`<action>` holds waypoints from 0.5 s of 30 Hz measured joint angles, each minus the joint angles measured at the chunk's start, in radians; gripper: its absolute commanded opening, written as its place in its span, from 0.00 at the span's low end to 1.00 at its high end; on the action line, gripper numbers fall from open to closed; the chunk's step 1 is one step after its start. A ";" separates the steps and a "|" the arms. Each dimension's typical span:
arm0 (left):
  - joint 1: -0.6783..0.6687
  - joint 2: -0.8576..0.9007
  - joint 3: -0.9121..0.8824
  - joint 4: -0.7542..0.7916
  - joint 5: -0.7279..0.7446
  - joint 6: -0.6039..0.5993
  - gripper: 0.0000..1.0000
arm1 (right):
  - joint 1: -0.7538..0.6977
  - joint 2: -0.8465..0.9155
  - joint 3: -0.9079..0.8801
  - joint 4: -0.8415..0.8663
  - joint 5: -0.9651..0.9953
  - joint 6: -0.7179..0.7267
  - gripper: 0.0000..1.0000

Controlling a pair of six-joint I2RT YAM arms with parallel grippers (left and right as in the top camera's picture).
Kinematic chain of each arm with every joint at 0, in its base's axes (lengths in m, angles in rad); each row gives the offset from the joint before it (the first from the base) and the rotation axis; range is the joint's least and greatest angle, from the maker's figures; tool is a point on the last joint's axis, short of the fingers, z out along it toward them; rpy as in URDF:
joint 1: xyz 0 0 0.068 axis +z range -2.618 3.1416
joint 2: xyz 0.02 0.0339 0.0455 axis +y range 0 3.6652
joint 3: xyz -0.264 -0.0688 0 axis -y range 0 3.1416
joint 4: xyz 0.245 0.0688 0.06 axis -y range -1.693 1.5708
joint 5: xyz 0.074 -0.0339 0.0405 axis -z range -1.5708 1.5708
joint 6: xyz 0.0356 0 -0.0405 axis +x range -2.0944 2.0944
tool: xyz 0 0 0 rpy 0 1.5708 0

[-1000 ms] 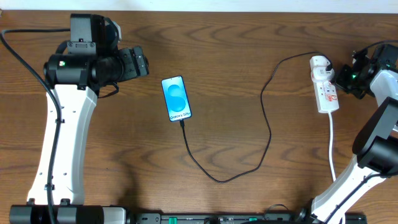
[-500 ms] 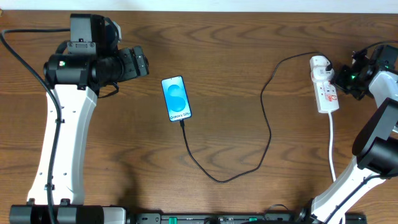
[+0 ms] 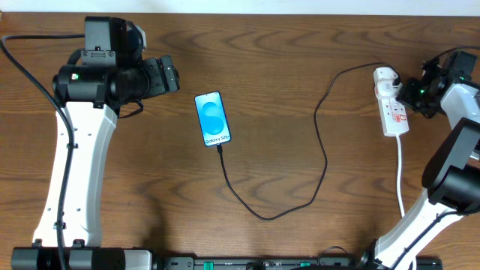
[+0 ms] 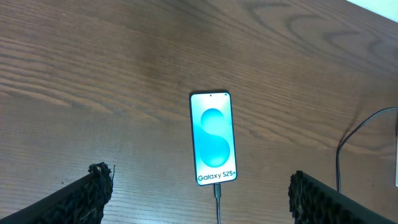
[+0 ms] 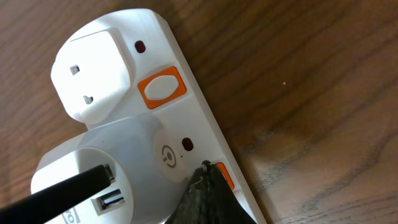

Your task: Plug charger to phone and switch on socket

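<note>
The phone (image 3: pixel 212 118) lies face up on the table with its blue screen lit; it also shows in the left wrist view (image 4: pixel 213 137). The black charger cable (image 3: pixel 321 154) runs from the phone's lower end, with its tip in the port (image 4: pixel 217 187), in a loop to the adapter on the socket (image 3: pixel 392 105). My left gripper (image 3: pixel 169 75) is open, left of and apart from the phone. My right gripper (image 5: pixel 206 171) is shut, its tips on the socket's orange switch (image 5: pixel 224 176) beside the white adapter (image 5: pixel 118 168).
A second white plug (image 5: pixel 93 74) sits in the socket's far outlet, with its own orange switch (image 5: pixel 161 87) beside it. The socket's white cord (image 3: pixel 400 176) runs toward the table's front edge. The back edge of the table (image 3: pixel 300 9) is just behind both arms.
The right gripper has shifted slightly left, toward the socket. The left arm, phone and cable have not moved.
</note>
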 measured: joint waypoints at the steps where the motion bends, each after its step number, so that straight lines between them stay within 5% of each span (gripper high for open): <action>1: 0.000 0.000 0.000 0.000 0.000 0.000 0.92 | 0.002 0.000 0.000 0.000 0.005 0.000 0.01; 15: 0.000 0.000 0.000 0.000 0.000 0.000 0.92 | 0.013 -0.003 0.000 -0.001 0.032 0.000 0.01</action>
